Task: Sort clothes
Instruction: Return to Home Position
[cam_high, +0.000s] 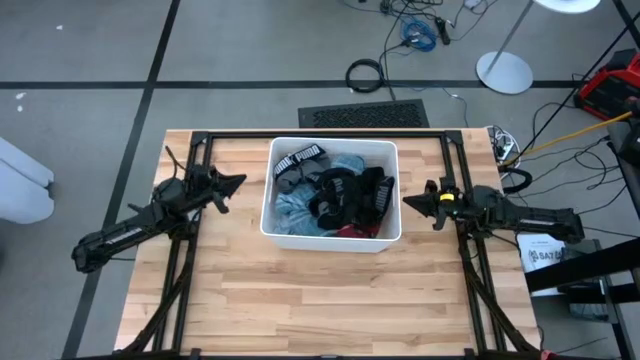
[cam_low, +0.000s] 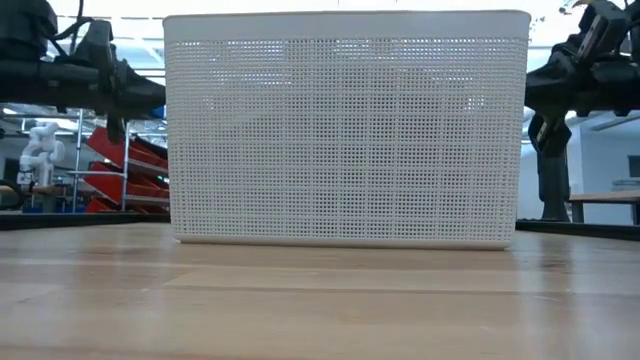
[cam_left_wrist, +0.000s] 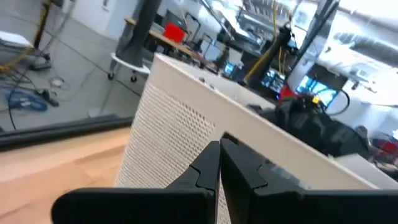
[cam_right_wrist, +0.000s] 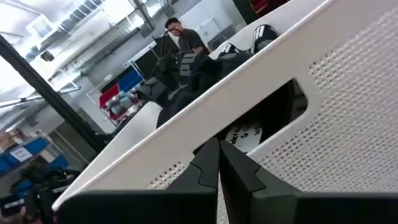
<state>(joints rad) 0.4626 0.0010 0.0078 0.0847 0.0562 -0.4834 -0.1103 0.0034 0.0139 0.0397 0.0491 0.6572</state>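
Clothes: black, blue, red fabric garments (cam_high: 335, 192) in white plastic bin (cam_high: 266, 205).
Left end effector (cam_high: 238, 183): pressed together, beside bin.
Right end effector (cam_high: 408, 201): pressed together, opposite side.

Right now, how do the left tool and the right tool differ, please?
The left tool sits at the left wall of the white bin, its arm slanting diagonally. The right tool sits at the right wall, its arm running nearly straight across. Only the right tool bears a yellow mark. Both are shut, empty and point at the bin.
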